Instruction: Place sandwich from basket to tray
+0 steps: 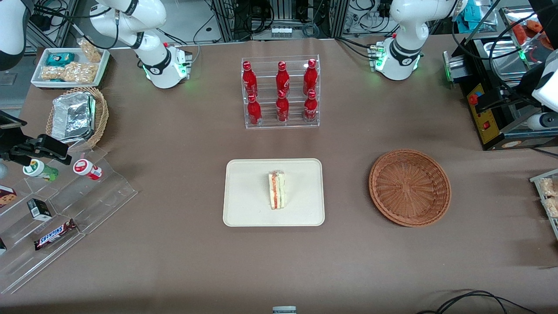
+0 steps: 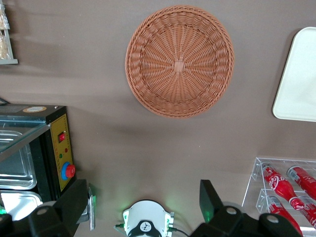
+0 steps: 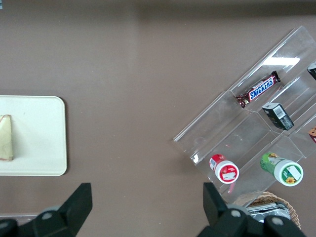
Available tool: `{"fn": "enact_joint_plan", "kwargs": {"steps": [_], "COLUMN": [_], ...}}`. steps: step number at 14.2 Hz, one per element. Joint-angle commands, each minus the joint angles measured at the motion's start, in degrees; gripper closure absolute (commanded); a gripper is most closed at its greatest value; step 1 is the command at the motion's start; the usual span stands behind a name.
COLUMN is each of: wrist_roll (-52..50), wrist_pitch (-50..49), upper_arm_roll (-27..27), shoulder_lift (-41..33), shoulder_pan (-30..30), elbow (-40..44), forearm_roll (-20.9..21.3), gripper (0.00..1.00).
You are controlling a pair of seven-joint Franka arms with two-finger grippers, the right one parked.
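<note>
A: Where is the small triangular sandwich wedge (image 1: 277, 189)?

B: Already on the flat cream rectangular tray (image 1: 244, 205), slightly toward its 3 o'clock side; the round reddish-brown wicker basket (image 1: 409, 187) holds nothing.

A: And the gripper (image 2: 143, 212)?

B: High above the brown counter (image 1: 174, 244), fingers spread, carrying nothing. I'd judge only a clean retreat remains: stay high, avoid the basket.

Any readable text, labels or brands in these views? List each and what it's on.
"SNICKERS": brown bar on the clear stepped stand.
Red bottles: white script, too small to read.
Jar lids, dark box, oven panel: unreadable.
Sandwich, tray, basket, open gripper: no text.
</note>
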Motion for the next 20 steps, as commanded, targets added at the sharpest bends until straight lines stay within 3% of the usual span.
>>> {"fn": "enact_joint_plan", "kwargs": {"steps": [1, 20], "wrist_roll": [-0.1, -2.57], "wrist_pitch": [3.73, 4.54], "upper_arm_roll": [0.06, -3.1], "shoulder_lift": [-1.52, -0.64], "shoulder_pan": [0.01, -0.78], "elbow": [-2.54, -2.54], "forearm_roll": [0.57, 0.13], "gripper": [0.0, 0.0]}}
